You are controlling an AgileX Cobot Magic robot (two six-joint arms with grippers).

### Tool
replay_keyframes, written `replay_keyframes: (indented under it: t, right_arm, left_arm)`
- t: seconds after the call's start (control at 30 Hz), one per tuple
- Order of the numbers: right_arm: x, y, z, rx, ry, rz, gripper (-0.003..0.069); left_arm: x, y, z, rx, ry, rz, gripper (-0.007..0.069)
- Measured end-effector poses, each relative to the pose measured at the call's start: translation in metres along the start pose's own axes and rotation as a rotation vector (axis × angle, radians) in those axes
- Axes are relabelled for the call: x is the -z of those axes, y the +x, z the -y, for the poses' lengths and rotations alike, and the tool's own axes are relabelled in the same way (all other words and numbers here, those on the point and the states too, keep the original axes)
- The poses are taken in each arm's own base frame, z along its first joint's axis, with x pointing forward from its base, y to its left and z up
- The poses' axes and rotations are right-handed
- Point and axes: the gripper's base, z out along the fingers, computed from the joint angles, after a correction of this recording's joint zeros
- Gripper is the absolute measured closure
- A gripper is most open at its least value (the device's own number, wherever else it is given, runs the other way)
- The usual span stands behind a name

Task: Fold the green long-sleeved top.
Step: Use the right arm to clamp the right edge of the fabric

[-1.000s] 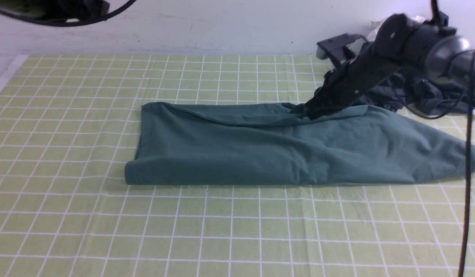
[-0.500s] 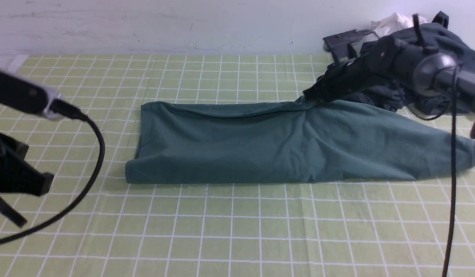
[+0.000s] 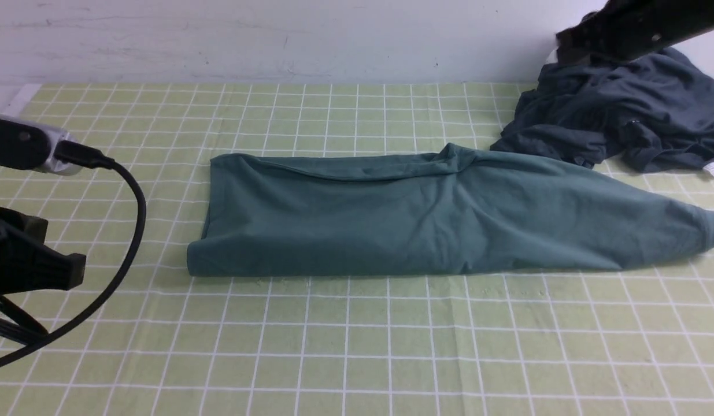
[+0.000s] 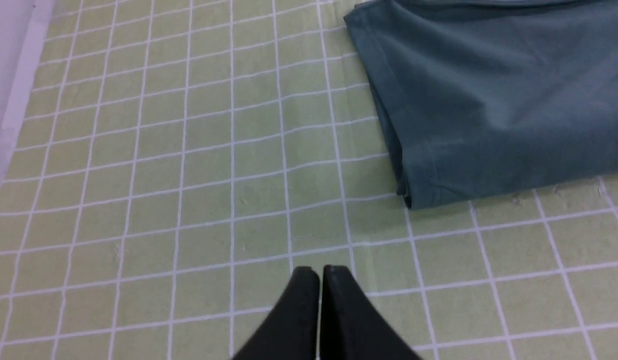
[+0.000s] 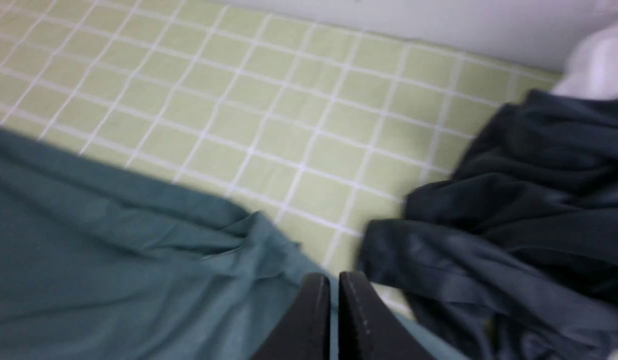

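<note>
The green long-sleeved top (image 3: 426,219) lies across the middle of the checked table as a long band folded lengthwise, its square end to the left and its tapered end to the right. Its near-left corner (image 4: 424,190) shows in the left wrist view, ahead of my left gripper (image 4: 320,271), which is shut and empty above bare cloth. My right gripper (image 5: 334,277) hovers over the top's far edge (image 5: 113,260), jaws almost together with nothing between them. In the front view the right arm (image 3: 634,26) is raised at the back right.
A crumpled charcoal garment (image 3: 622,110) lies at the back right, close to the top's far edge, with a white cloth (image 5: 599,65) behind it by the wall. The left arm and its cable (image 3: 125,231) hang over the table's left side.
My right gripper let go of the top's far edge and rose to the back right. The edge it let go of still stands up in a small bunched fold. The left arm came down at the left.
</note>
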Motion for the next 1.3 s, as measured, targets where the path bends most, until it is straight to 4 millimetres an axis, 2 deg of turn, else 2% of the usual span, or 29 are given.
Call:
replay_keyframes:
  t: [0.03, 0.07, 0.1, 0.17, 0.2, 0.37, 0.6, 0.7, 0.8, 0.83, 0.9, 1.0, 1.03, 1.1, 1.13, 1.17, 1.2, 1.3]
  right_arm:
    - [-0.014, 0.006, -0.008, 0.040, -0.033, -0.026, 0.0652]
    - [-0.018, 0.008, -0.010, 0.045, -0.039, -0.033, 0.0652]
    - [-0.042, 0.018, -0.023, 0.078, -0.082, -0.076, 0.0656]
    - [-0.059, 0.026, -0.032, 0.097, -0.106, -0.103, 0.0657]
    - [-0.080, 0.035, -0.042, 0.116, -0.121, -0.125, 0.0657]
    - [-0.128, 0.056, -0.057, 0.153, -0.103, -0.126, 0.0657]
    - [-0.164, 0.074, -0.050, 0.150, -0.009, -0.065, 0.0657]
    - [-0.170, 0.068, -0.041, 0.176, 0.088, 0.033, 0.0657]
    - [-0.167, 0.057, -0.033, 0.177, 0.188, 0.147, 0.0657]
    - [-0.161, 0.045, -0.026, 0.152, 0.268, 0.252, 0.0656]
    - [-0.151, 0.033, -0.023, 0.118, 0.322, 0.337, 0.0653]
    - [-0.130, 0.015, -0.023, 0.093, 0.341, 0.401, 0.0651]
    - [-0.126, 0.013, -0.025, 0.096, 0.333, 0.401, 0.0651]
    - [-0.107, 0.002, -0.029, 0.128, 0.278, 0.368, 0.0649]
    - [-0.081, -0.009, -0.032, 0.174, 0.218, 0.328, 0.0648]
    - [-0.071, -0.012, -0.033, 0.194, 0.194, 0.306, 0.0648]
    - [-0.050, -0.017, -0.036, 0.234, 0.153, 0.258, 0.0646]
    - [0.009, -0.021, -0.027, 0.264, 0.122, 0.107, 0.0645]
  left_arm:
    - [0.000, 0.001, 0.000, 0.002, 0.003, -0.007, 0.0628]
    - [0.000, 0.001, 0.000, 0.003, 0.004, -0.009, 0.0628]
    - [0.000, 0.002, 0.001, -0.001, 0.007, -0.019, 0.0624]
    - [0.000, 0.002, 0.001, 0.000, 0.012, -0.019, 0.0624]
    - [0.000, 0.002, 0.002, -0.002, 0.020, -0.019, 0.0624]
    - [0.000, 0.002, 0.003, 0.012, 0.038, -0.020, 0.0624]
    - [0.001, 0.000, 0.004, 0.011, 0.043, 0.006, 0.0624]
    - [0.001, -0.001, 0.004, 0.012, 0.044, 0.011, 0.0624]
    - [0.001, -0.001, 0.004, 0.012, 0.045, 0.011, 0.0624]
    - [0.001, -0.001, 0.004, 0.012, 0.045, 0.011, 0.0624]
    - [0.000, 0.000, 0.004, 0.012, 0.045, 0.011, 0.0624]
    - [-0.001, 0.002, 0.004, 0.014, 0.047, 0.003, 0.0624]
    - [-0.001, 0.002, 0.005, 0.017, 0.048, 0.001, 0.0624]
    - [0.000, 0.002, 0.005, 0.027, 0.054, -0.003, 0.0624]
    - [0.002, 0.003, 0.005, 0.039, 0.059, -0.008, 0.0624]
    - [0.005, 0.004, 0.005, 0.045, 0.062, -0.006, 0.0624]
    - [0.009, 0.004, 0.005, 0.051, 0.064, 0.008, 0.0624]
    - [0.027, 0.003, 0.003, 0.063, 0.067, 0.080, 0.0624]
